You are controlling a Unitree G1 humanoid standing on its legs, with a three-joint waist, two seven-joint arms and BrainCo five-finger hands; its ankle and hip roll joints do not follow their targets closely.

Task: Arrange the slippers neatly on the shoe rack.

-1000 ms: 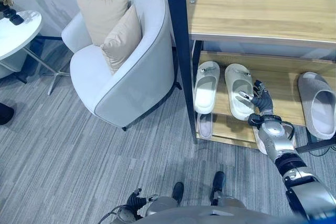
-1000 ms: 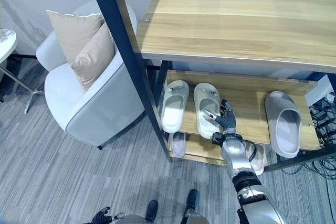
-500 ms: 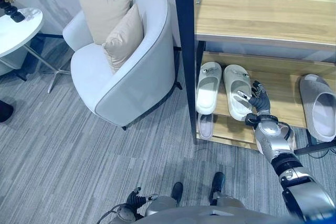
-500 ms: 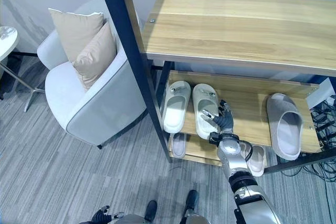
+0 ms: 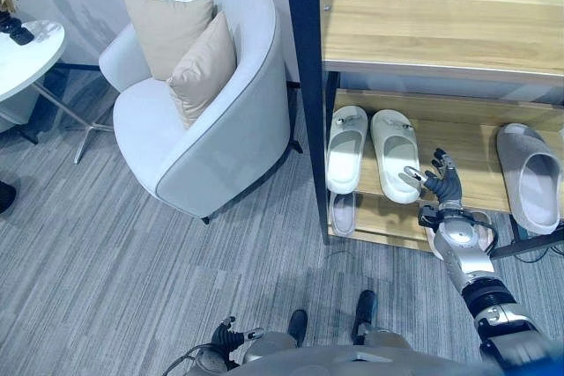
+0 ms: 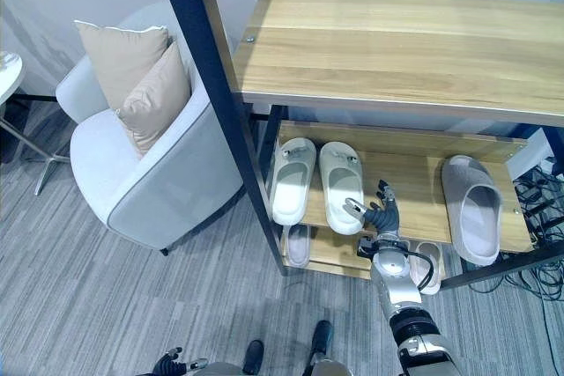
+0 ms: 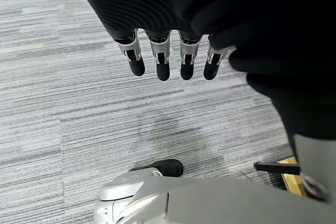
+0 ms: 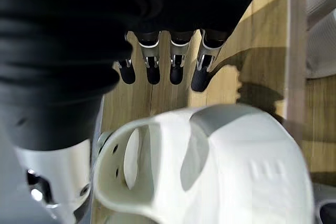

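Two white slippers lie side by side on the shoe rack's middle shelf [image 5: 458,134], one at the left [image 5: 346,147] and its pair [image 5: 394,154] beside it. My right hand [image 5: 443,187] hovers open just right of the pair's heel, fingers spread, apart from it. In the right wrist view its straight fingers [image 8: 176,64] point along the wooden shelf past the white slipper [image 8: 210,166]. A grey slipper [image 5: 529,175] rests at the shelf's right end. My left hand [image 7: 168,56] hangs open low over the carpet.
On the bottom shelf lie a pale slipper [image 5: 343,212] at the left and another [image 6: 429,257] under my right hand. A dark rack post [image 5: 304,85] stands left of the slippers. A white armchair [image 5: 203,121] with cushions and a round table [image 5: 22,50] stand further left.
My right hand has drawn back from the second white slipper's edge, towards me and a little right. The slipper now lies straight beside its pair. The camera has shifted slightly.
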